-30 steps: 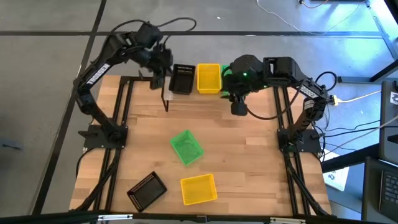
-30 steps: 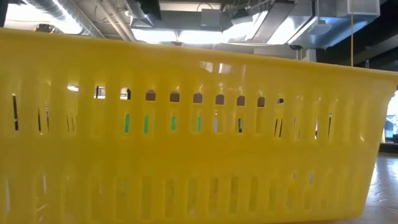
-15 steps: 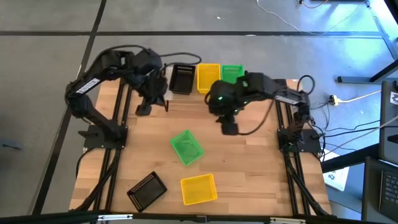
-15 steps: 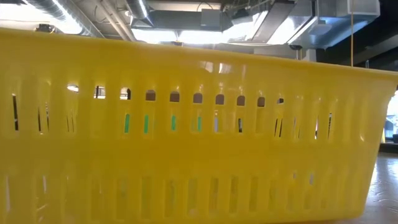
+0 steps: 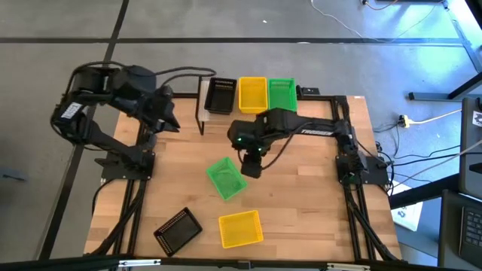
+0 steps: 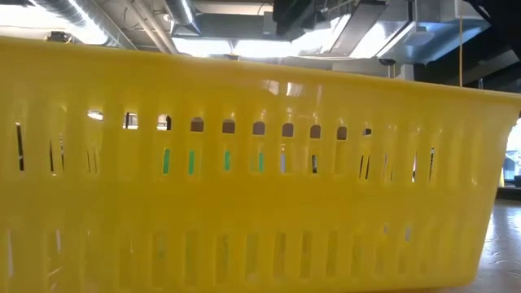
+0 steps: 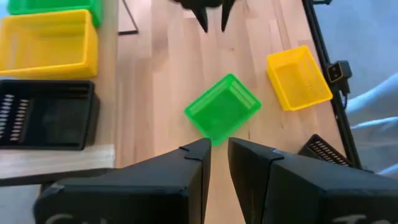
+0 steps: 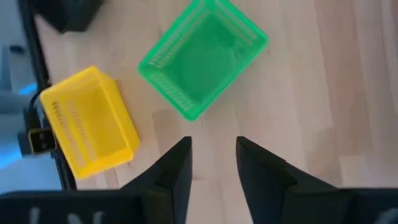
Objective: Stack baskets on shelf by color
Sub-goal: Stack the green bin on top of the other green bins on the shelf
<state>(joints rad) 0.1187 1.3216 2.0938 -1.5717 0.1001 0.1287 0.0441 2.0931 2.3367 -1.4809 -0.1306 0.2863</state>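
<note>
On the shelf [image 5: 202, 92] at the table's far edge stand a black basket [image 5: 221, 95], a yellow basket [image 5: 253, 94] and a green basket [image 5: 282, 94] side by side. A loose green basket [image 5: 226, 178] rests on its base at mid-table. My right gripper [image 5: 252, 167] is open and empty, just beyond that basket's right far corner; its wrist view shows the basket [image 8: 202, 59] ahead of the fingers. My left gripper [image 5: 172, 122] is empty near the table's far left corner, with only a narrow gap between its fingers [image 7: 219, 149].
A loose yellow basket [image 5: 240, 228] and a loose black basket [image 5: 178, 229] rest near the table's near edge. The yellow basket's wall [image 6: 260, 179] fills the low view. Bare wood lies between the shelf and the loose green basket.
My left gripper has drawn back from the black basket on the shelf toward the table's left edge. My right gripper has left the green basket on the shelf and gone toward the near edge, ending beside the loose green basket. No basket has moved.
</note>
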